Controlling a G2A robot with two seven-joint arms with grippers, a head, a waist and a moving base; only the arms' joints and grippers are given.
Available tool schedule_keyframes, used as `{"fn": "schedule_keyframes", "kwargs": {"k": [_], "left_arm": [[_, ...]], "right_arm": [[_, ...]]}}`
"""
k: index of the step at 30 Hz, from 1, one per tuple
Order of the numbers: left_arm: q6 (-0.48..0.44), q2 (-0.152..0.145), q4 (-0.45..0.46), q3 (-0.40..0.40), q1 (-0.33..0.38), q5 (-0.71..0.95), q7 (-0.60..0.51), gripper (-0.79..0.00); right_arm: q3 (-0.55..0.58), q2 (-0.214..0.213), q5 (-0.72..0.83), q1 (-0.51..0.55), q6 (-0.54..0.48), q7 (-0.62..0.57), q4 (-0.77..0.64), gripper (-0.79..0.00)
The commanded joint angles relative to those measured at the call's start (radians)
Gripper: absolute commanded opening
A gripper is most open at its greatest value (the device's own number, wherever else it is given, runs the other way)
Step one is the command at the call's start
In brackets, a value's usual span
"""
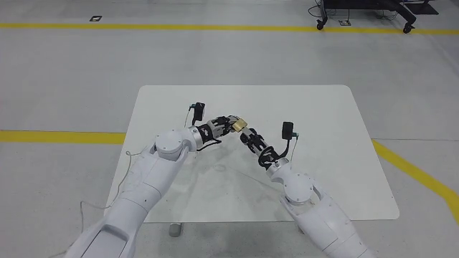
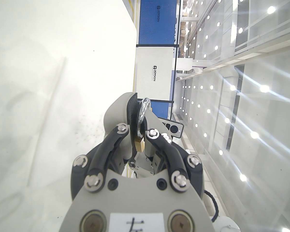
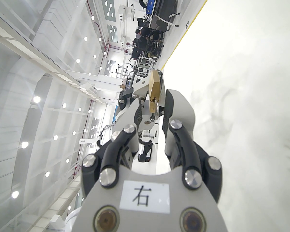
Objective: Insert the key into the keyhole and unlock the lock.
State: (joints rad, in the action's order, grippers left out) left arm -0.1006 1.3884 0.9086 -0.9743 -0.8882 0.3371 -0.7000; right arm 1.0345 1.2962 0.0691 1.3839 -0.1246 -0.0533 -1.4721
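The brass lock [image 1: 239, 123] is held above the middle of the white table [image 1: 330, 179], between my two grippers. My left gripper [image 1: 228, 125] is shut on the lock; its silver shackle [image 2: 144, 111] is pinched between the fingertips and a bit of the brass body [image 2: 140, 145] shows behind them. From the other side, my right gripper [image 1: 248, 137] is closing on the key [image 3: 156, 113]. The key's blade sits in the keyhole at the end of the brass lock [image 3: 155, 86]. The left gripper's fingers [image 3: 137, 86] show just beyond the lock.
The table's bare white top [image 1: 179, 107] spreads around both arms, with its far edge [image 1: 244, 86] and right edge [image 1: 380, 165] well away. A yellow floor line [image 1: 143, 26] and a black equipment cart [image 1: 373, 0] lie beyond the table.
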Motion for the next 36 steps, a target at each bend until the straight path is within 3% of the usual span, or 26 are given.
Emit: {"fn": "schedule_keyframes", "kwargs": {"k": [1, 6, 7, 8, 23, 25, 36], "left_arm": [[-0.001, 0.000, -0.001, -0.002, 0.000, -0.001, 0.002, -0.785], [-0.005, 0.000, -0.001, -0.009, -0.001, 0.000, 0.002, -0.785], [-0.006, 0.000, -0.001, -0.010, -0.002, 0.000, 0.003, -0.785], [-0.006, 0.001, 0.000, -0.011, -0.003, 0.000, 0.003, -0.785], [-0.021, 0.004, 0.006, -0.009, -0.006, -0.014, -0.022, -0.785], [-0.016, 0.005, 0.003, -0.011, -0.006, 0.000, -0.041, -0.785], [-0.012, 0.011, -0.022, -0.022, 0.001, 0.063, -0.089, -0.785]], "right_arm": [[0.005, 0.000, -0.001, 0.005, -0.001, -0.002, -0.004, -0.699], [0.022, 0.000, 0.035, 0.019, 0.006, -0.041, -0.010, -0.640], [0.030, -0.001, 0.045, 0.017, 0.006, -0.053, -0.007, -0.757], [0.037, -0.002, 0.042, 0.015, 0.006, -0.058, -0.005, -0.785], [0.033, 0.011, 0.045, -0.018, 0.025, -0.070, 0.003, -0.785], [0.036, 0.011, 0.051, -0.014, 0.021, -0.075, -0.009, 0.000], [0.041, 0.010, 0.057, -0.006, 0.015, -0.089, -0.021, 0.000]]}}
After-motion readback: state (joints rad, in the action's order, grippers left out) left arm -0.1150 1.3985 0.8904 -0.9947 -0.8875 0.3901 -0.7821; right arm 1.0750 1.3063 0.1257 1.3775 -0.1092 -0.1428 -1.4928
